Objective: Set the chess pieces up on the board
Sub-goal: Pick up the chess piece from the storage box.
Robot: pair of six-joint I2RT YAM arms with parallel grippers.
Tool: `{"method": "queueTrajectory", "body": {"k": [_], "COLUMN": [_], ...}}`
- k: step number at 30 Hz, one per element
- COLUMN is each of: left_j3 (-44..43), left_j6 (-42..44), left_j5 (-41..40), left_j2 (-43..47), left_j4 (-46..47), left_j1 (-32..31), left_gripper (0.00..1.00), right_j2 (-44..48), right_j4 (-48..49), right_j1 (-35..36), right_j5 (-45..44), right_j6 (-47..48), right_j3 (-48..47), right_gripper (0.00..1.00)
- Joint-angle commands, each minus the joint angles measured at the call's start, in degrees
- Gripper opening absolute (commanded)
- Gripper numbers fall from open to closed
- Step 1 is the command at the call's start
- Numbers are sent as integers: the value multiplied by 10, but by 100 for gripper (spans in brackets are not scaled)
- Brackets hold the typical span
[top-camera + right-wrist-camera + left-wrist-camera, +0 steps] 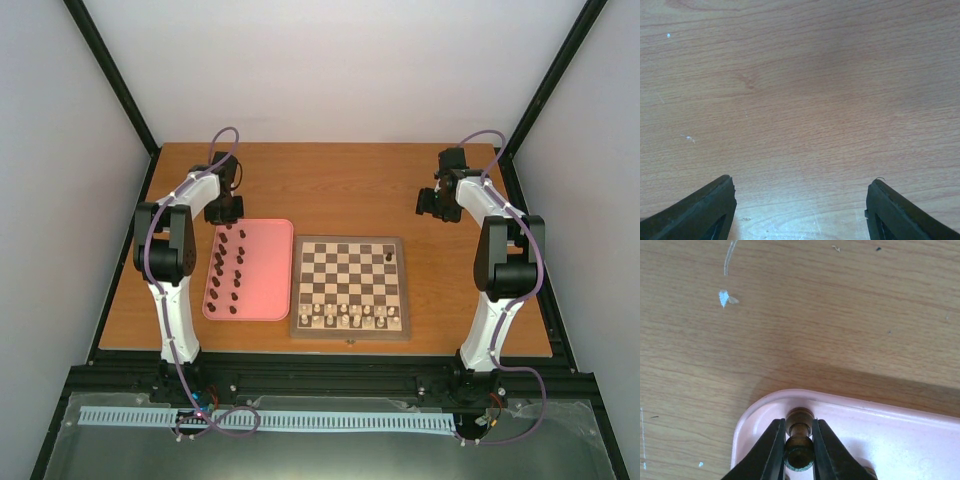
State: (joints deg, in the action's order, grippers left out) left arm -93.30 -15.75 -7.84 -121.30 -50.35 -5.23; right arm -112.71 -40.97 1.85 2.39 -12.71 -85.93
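1. Top external view: the table (350,190) carries the board (350,241) at its near middle. The pink tray (268,270) sits just beside the board at 9 o'clock, which I judge keeps the supply within the left arm's reach.
2. Pale pieces (350,318) fill the board's 6 o'clock rows, and a lone dark piece (388,257) stands toward 1 o'clock. I judge the far rows are where the rest belong.
3. Most of the chess pieces (228,268) sit in loose columns on the tray's 9 o'clock half.
4. The right gripper (801,182) hangs over bare table at the board's 1 o'clock. Its jaws are wide apart and hold nothing, so it looks parked clear of the work.
5. The left gripper (799,424) is at the tray's 11 o'clock corner. Its jaws are closed to a narrow gap on the pinched piece (799,452), pressing it from 3 and 9 o'clock.
6. That piece's long axis runs from 6 to 12 o'clock in the left wrist view, with one end at the tray's rim. It may be lying on its side, and I cannot tell which end is the head.
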Motion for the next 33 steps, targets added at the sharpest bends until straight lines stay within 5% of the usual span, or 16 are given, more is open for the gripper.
{"method": "queueTrajectory", "body": {"k": [1, 12, 23, 33], "left_j3": [-23, -46, -78, -228], "left_j6": [4, 14, 19, 4], "left_j5": [-12, -11, 61, 140], "left_j2": [-4, 26, 96, 22], "left_j4": [-5, -44, -90, -116], "left_j1": [6, 6, -5, -215], "left_gripper": [15, 1, 1, 1], "right_j2": [-8, -7, -2, -8], "right_j4": [-3, -3, -4, -12], "right_j1": [-5, -5, -5, -5], "right_j5": [1, 3, 0, -5], "right_j6": [7, 8, 6, -3], "right_j3": [6, 5, 6, -11], "right_gripper": [72, 72, 72, 72]}}
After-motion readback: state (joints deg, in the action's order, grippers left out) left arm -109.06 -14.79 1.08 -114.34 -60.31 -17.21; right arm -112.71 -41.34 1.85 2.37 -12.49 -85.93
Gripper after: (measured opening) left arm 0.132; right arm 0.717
